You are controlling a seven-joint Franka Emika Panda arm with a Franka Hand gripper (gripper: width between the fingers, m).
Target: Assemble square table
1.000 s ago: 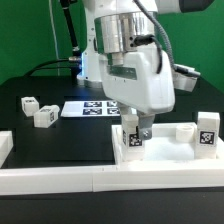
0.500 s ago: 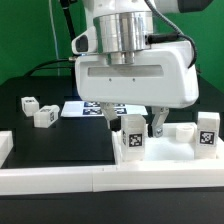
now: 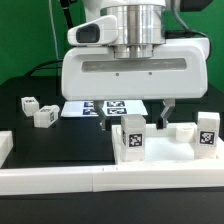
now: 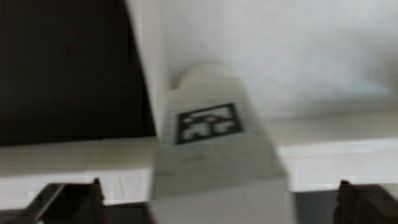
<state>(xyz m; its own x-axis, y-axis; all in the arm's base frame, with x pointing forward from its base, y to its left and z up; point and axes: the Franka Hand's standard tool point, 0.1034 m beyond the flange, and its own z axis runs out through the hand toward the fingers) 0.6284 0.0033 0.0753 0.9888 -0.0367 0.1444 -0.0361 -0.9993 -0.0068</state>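
The square table's white panel (image 3: 168,153) lies at the exterior view's right, against the front bar. One short tagged leg (image 3: 133,138) stands upright at its near left corner. My gripper (image 3: 136,117) hangs over that leg, open, with a dark finger (image 3: 107,119) on either side and a gap to each. In the wrist view the leg (image 4: 214,125) runs up the middle between the fingertips (image 4: 68,203), and the gripper (image 4: 217,206) touches nothing. A second upright leg (image 3: 207,131) stands at the panel's right corner. Two loose legs (image 3: 28,103) (image 3: 44,116) lie on the black table at the left.
The marker board (image 3: 88,108) lies flat behind the gripper. A long white border bar (image 3: 90,181) runs along the front edge, and a short one (image 3: 5,146) sits at the left. A low white block (image 3: 184,130) sits on the panel beside the right leg.
The gripper has turned about its axis and opened a little wider over the leg. The leg stays upright at the panel's corner.
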